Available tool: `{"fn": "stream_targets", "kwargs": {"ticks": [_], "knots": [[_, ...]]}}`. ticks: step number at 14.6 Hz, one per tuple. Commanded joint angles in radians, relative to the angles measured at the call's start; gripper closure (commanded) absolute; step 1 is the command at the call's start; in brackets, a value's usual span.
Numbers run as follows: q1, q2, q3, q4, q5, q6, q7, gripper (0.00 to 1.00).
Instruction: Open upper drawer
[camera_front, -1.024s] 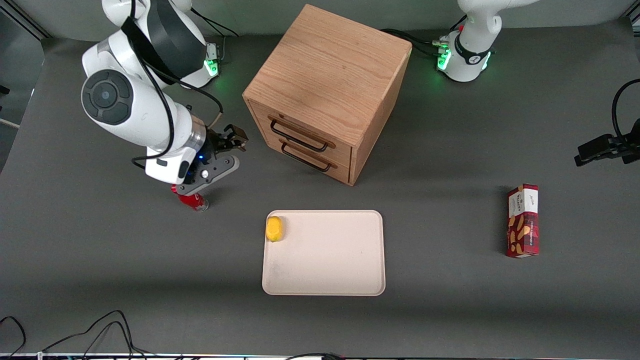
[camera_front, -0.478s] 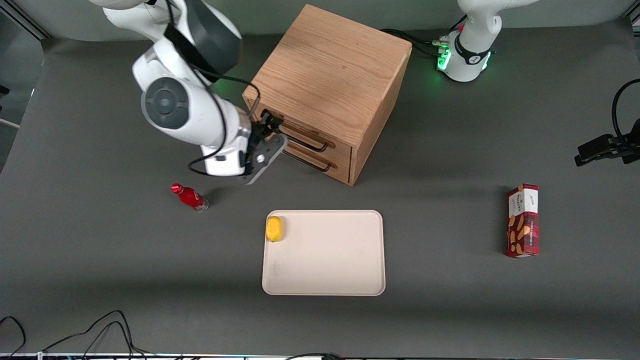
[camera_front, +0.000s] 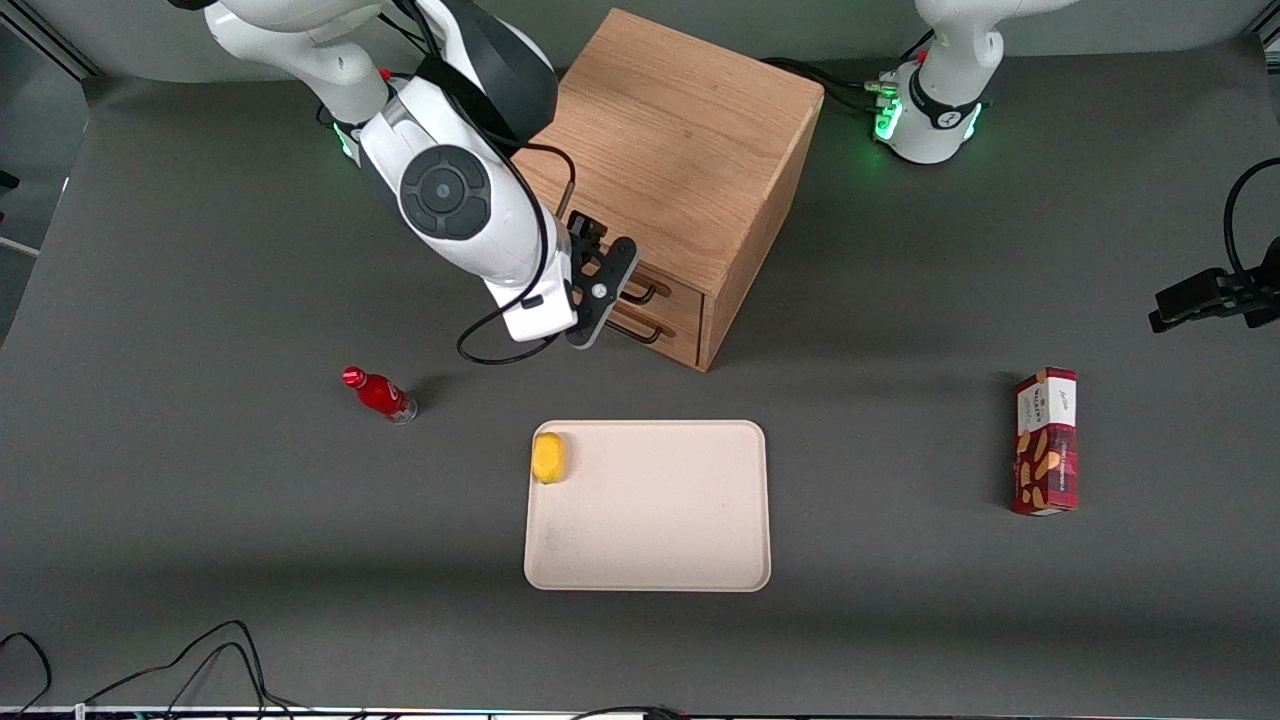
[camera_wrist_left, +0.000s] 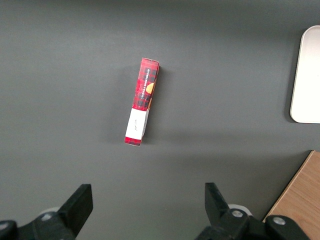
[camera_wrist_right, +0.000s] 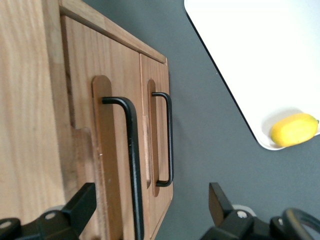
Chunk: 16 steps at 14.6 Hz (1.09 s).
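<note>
Just before the upper drawer (camera_wrist_right: 107, 145), the gripper (camera_wrist_right: 150, 210) hangs wide apart, holding nothing.

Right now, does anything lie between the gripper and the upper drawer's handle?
No. In the right wrist view, the open gripper faces the upper drawer; nothing lies between.

Not much to read here tbh. The only thing with print on it is the red snack box (camera_front: 1046, 441) lying on the bench toward the parked arm's end. It has some lettering on its white end, but it's way too small to make out in either the front or left wrist (camera_wrist_left: 142, 101) view. The little red bottle (camera_front: 380, 394) has no label I can read. Nothing written on the cabinet (camera_front: 660, 150) either.
</note>
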Motion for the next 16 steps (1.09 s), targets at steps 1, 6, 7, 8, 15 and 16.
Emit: {"fn": "stream_targets", "kwargs": {"ticks": [1,6,7,8,15,16], "knots": [[0.005,0.024,-0.001,0.023,-0.018,0.023,-0.051,0.00],[0.005,0.019,0.001,-0.009,-0.016,0.035,-0.052,0.00],[0.003,0.016,0.001,-0.020,-0.013,0.035,-0.052,0.00],[0.003,0.013,0.002,-0.029,-0.012,0.035,-0.052,0.00],[-0.006,-0.001,0.011,-0.086,-0.001,0.035,-0.040,0.00],[-0.006,0.001,0.011,-0.086,0.001,0.035,-0.038,0.00]]}}
